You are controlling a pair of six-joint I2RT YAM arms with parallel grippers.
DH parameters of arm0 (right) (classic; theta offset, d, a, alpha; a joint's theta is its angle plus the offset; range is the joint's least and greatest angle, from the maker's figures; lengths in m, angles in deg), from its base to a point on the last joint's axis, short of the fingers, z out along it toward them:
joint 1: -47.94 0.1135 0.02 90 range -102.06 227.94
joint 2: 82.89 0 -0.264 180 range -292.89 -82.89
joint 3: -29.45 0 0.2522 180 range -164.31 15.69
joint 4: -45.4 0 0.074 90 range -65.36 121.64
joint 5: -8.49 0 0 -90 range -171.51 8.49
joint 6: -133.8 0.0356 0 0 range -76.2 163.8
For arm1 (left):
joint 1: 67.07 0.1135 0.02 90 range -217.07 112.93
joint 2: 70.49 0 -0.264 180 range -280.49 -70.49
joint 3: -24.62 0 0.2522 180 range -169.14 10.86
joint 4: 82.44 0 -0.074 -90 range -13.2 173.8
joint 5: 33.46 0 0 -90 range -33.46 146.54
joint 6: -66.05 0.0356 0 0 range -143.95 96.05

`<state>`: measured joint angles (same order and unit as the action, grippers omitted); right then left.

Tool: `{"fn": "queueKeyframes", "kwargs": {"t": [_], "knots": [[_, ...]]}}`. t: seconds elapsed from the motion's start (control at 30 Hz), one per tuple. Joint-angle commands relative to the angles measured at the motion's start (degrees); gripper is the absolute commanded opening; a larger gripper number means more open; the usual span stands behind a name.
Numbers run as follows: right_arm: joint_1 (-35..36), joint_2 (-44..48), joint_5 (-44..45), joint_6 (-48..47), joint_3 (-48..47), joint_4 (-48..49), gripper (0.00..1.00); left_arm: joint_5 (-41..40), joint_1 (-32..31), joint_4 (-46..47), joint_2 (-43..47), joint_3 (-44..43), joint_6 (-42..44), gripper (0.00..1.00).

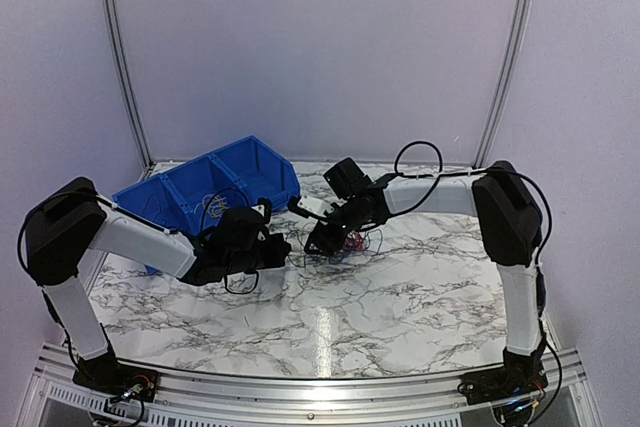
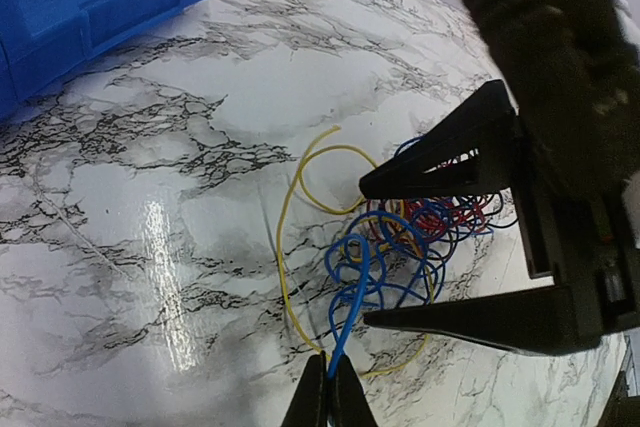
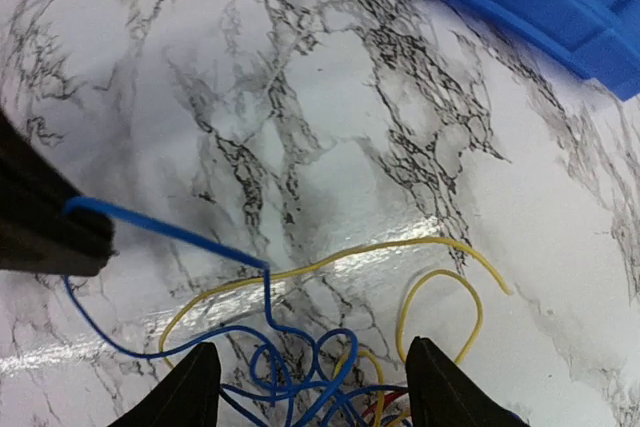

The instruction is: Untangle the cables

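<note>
Blue is the strand that matters. At the bottom edge of the left wrist view, your left gripper (image 2: 326, 402) is pinched tight on one blue wire (image 2: 343, 322). That wire climbs up and slightly right into the cables (image 2: 420, 232), a knot of blue, red and yellow lying on the marble table (image 2: 150, 147), right of centre. A loose yellow wire (image 2: 283, 247) loops out on the knot's left side.

Further right, your right gripper (image 2: 367, 253) stands wide and grips nothing. It has one finger above the knot and one below, so it straddles the tangle.

The held strand's long axis runs from the left pincer to the knot, almost straight into the right pincer's gap. Going by that, the right arm is nearer the bundle. If it pins the knot, draw the left away along that same line, toward the frame's lower edge.
</note>
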<state>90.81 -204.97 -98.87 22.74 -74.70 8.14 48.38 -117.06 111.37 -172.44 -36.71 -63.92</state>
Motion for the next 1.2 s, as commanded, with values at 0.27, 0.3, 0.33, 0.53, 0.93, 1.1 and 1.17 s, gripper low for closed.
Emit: {"fn": "queueKeyframes", "kwargs": {"t": [0.27, 0.3, 0.33, 0.53, 0.93, 1.1, 1.17], "knots": [[0.1, -6.9, 14.2, 6.9, -2.6, 2.1, 0.35, -0.9, -0.4, 5.5, 8.7, 7.4, -4.7, 0.00], [-0.2, -7.0, 13.9, 7.1, -2.1, 2.3, 0.30, -1.2, -0.4, 5.5, 10.5, 8.3, -4.9, 0.00], [-0.6, -7.1, 13.4, 7.4, -1.7, 2.4, 0.27, -1.4, -0.4, 5.4, 12.3, 9.2, -5.0, 0.00], [-4.1, -8.0, 11.6, 8.2, -0.2, 2.4, 0.23, -4.8, -0.4, -0.2, 28.9, 13.3, -2.3, 0.00], [-10.2, -10.5, 9.3, 8.5, 0.7, 2.6, 0.18, -25.5, -0.6, -44.8, 58.9, -15.2, 17.5, 0.00], [-11.7, -11.3, 8.4, 8.6, 0.9, 2.4, 0.17, -28.2, -0.5, -51.7, 60.7, -26.3, 20.8, 0.00], [-11.8, -11.2, 8.2, 8.4, 1.0, 2.4, 0.17, -27.9, -0.5, -51.8, 61.0, -25.8, 20.5, 0.00]]}}
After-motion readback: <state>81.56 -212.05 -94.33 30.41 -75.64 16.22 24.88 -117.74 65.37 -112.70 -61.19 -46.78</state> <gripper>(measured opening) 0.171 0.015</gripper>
